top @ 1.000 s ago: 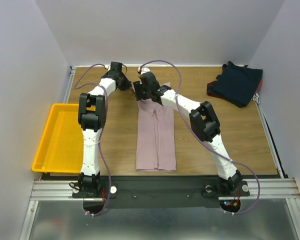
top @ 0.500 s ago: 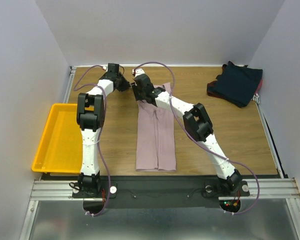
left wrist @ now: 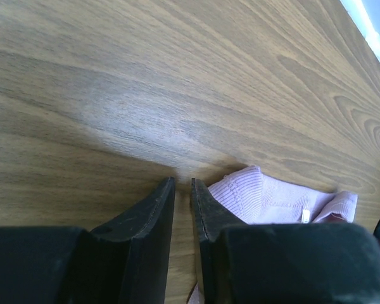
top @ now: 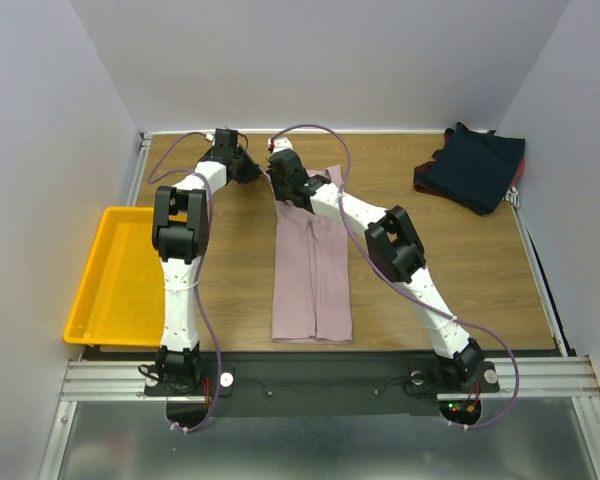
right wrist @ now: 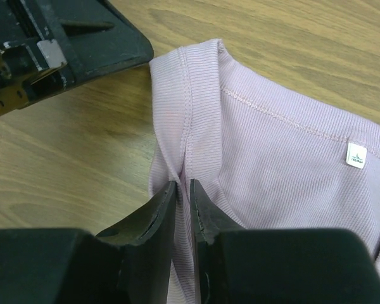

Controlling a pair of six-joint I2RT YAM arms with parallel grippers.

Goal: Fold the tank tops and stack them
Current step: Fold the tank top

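At table ctr (top: pixel 240 290), pink tank top (top: pixel 313 265) runs near-to-far, neck end far.

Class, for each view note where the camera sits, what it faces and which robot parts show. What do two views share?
Top external: above, behind the bases, looking down on the table; left arm, right arm show.
Left wrist: on that wrist, facing bare wood; left gripper shows.
Right wrist: likewise, facing the pink tank top; right gripper pinches it.
Both wrist views share the top's strap.
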